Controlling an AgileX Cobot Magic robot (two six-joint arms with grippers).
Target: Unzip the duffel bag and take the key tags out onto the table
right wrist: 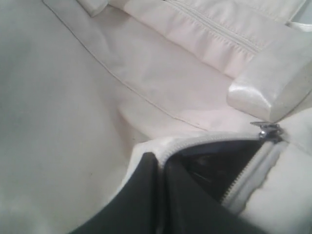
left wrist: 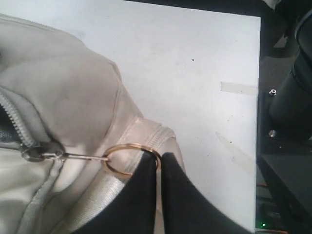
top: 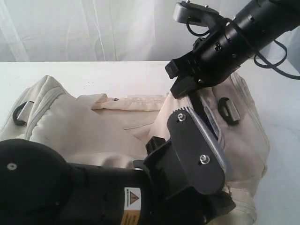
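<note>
The cream duffel bag (top: 84,126) lies across the white table (top: 117,75). In the left wrist view my left gripper (left wrist: 160,157) is shut on a brass ring (left wrist: 117,158). A thin pull links that ring to the grey zipper slider (left wrist: 31,152). My right gripper (right wrist: 160,158) is shut on the bag's fabric edge beside the zipper teeth. Past it the zipper gapes over dark lining (right wrist: 214,165), with another slider (right wrist: 267,130) at the gap's far end. The key tags are hidden.
Pale webbing strap (right wrist: 265,90) crosses the bag near the opening. Black buckles sit at the bag's ends (top: 19,115) (top: 227,110). A tape strip (left wrist: 238,87) lies near the table edge, with dark equipment (left wrist: 287,122) beyond. The left arm (top: 70,187) fills the foreground.
</note>
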